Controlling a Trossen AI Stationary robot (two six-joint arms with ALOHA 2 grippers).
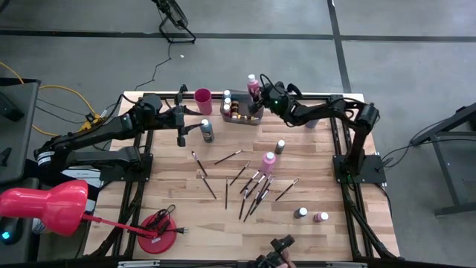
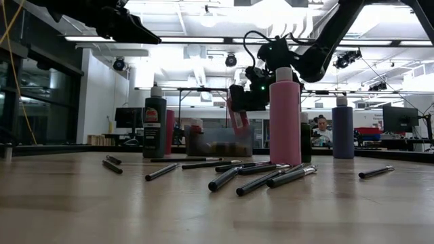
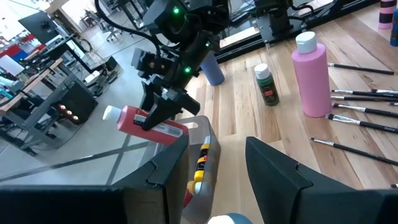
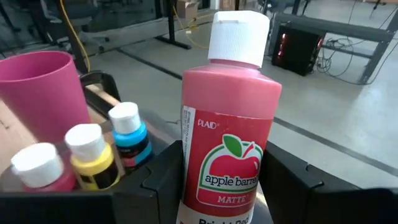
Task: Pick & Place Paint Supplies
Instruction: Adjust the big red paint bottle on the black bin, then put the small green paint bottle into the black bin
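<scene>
one red paint bottle (image 4: 229, 134) held over the grey tray (image 1: 245, 117)
right gripper (image 1: 262, 95) is clamped on the red bottle above the tray's far end, away from the pink cup (image 1: 203, 97); left gripper (image 1: 181, 135) hangs near a dark bottle (image 1: 207, 130), fingers apart, holding nothing; brushes (image 1: 253, 187) and a tall pink bottle (image 1: 268, 161) lie mid-table

held bottle (image 4: 227, 124): red, white cap, red label with a red apple and green leaf
cup (image 4: 46, 90): pink
tray bottles: yellow (image 4: 93, 158), blue (image 4: 129, 134), both white-capped
tall bottle (image 3: 309, 73): pink, white cap
brushes (image 1: 249, 182): dark handles
table (image 1: 186, 216): pale wood planks
</scene>
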